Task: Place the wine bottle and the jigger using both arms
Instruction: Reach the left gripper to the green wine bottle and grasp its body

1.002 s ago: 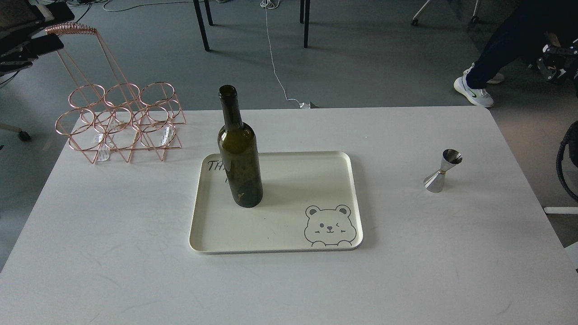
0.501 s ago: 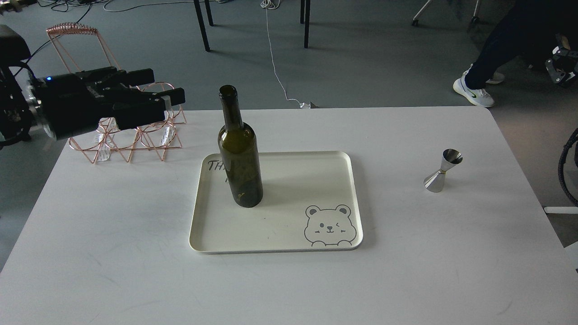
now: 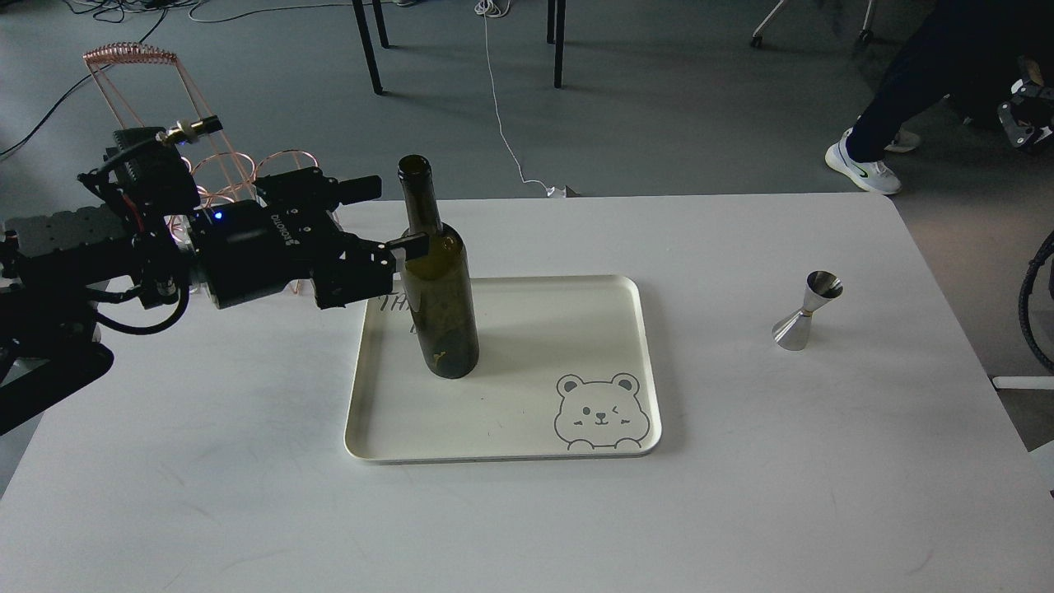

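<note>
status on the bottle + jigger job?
Nothing looks finished. In hand: the left gripper is open at the wine bottle, one finger across its shoulder, the other by the neck, not closed on it; the bottle stands upright on the cream tray. Left: grasp and place the bottle, then the jigger, untouched on the table's right side. Right gripper isn't in view.

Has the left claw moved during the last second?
Yes. The left claw has come in from the left, past the copper rack, and now reaches the bottle on the tray, fingers open around its shoulder.
</note>
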You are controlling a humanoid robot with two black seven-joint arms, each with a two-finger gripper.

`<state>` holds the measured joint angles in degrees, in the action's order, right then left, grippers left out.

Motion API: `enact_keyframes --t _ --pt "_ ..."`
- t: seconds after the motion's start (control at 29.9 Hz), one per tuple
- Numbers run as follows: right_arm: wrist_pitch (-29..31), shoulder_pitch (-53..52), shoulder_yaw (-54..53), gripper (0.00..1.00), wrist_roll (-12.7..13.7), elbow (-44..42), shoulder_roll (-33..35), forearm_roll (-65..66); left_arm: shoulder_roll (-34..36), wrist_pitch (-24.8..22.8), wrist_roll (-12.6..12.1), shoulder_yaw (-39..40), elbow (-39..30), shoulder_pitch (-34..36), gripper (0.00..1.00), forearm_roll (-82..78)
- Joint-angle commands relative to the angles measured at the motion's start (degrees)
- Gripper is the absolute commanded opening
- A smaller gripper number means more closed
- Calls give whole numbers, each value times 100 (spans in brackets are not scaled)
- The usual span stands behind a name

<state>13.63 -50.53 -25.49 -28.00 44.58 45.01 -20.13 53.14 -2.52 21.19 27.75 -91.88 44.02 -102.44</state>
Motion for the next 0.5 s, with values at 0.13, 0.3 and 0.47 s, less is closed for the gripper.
enact_keyframes --t 0.13,0.3,0.47 --pt "0 0 -52 97 0 7 -1 0 -120 32 -19 2 214 10 89 4" --pt "0 0 -70 97 0 7 -1 0 -199 32 -62 2 249 -7 87 -4" --pt "0 0 -96 97 0 7 -1 0 -419 32 -247 -7 373 19 77 -4"
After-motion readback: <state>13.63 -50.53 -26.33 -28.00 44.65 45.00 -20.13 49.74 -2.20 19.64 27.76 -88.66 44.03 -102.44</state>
